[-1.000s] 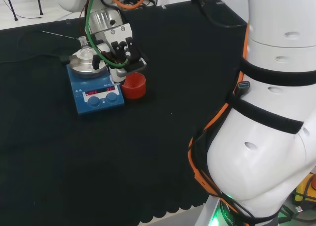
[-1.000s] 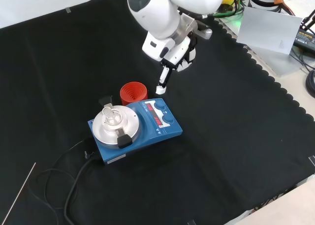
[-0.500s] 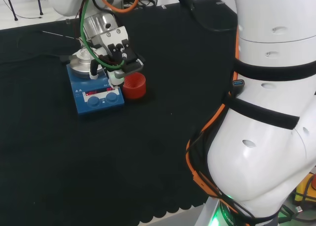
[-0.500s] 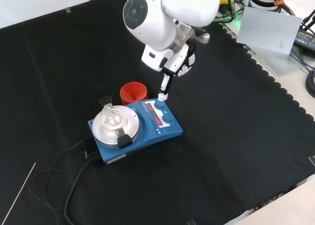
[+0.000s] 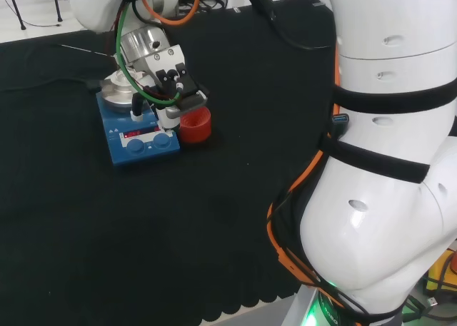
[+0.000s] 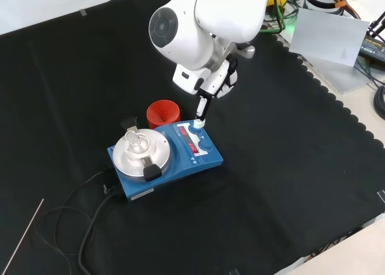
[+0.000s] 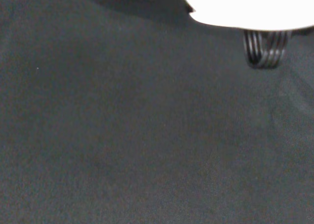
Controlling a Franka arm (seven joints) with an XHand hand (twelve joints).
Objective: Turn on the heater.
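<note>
The black-clothed tabletop (image 6: 289,166) carries a blue heater (image 6: 165,157) with a round silver plate, on which a small clear glass flask (image 6: 135,141) stands. The hand (image 6: 207,85) hangs over the heater's control end, one finger slanting down so that its white tip (image 6: 198,123) meets the knob (image 6: 197,130) nearest the red ribbed ring (image 6: 163,114); the fingers hold nothing. In the front view that ring sits just left of the fingertip, the flask farther left and lower. A black power cord (image 6: 90,218) trails from the heater's far end.
</note>
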